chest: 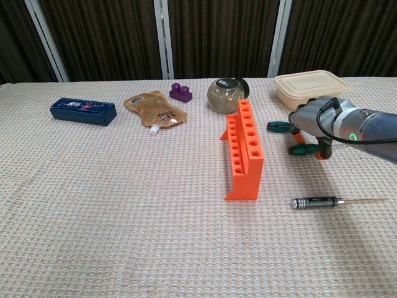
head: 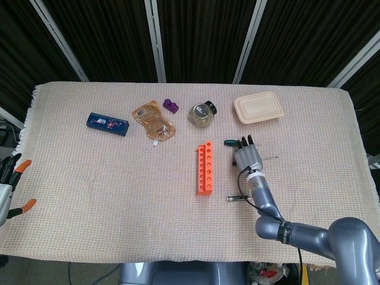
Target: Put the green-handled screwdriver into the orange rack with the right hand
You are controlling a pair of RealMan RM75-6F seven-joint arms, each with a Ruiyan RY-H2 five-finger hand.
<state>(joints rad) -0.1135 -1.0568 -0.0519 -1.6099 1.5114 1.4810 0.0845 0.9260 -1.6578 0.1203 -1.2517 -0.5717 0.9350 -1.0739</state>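
Right hand (chest: 317,121) over green-handled screwdriver (chest: 302,150), grip unclear.

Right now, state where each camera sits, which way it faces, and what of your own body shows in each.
Head view: high above, looking steeply down on the table; shows the right hand with its arm, and the left hand at the frame's edge.
Chest view: low at the table's near edge, looking down at a slant across it toward the curtains; only the right hand and forearm show.
Both share the orange rack, the green-handled screwdriver under the right hand, and the black-handled screwdriver.
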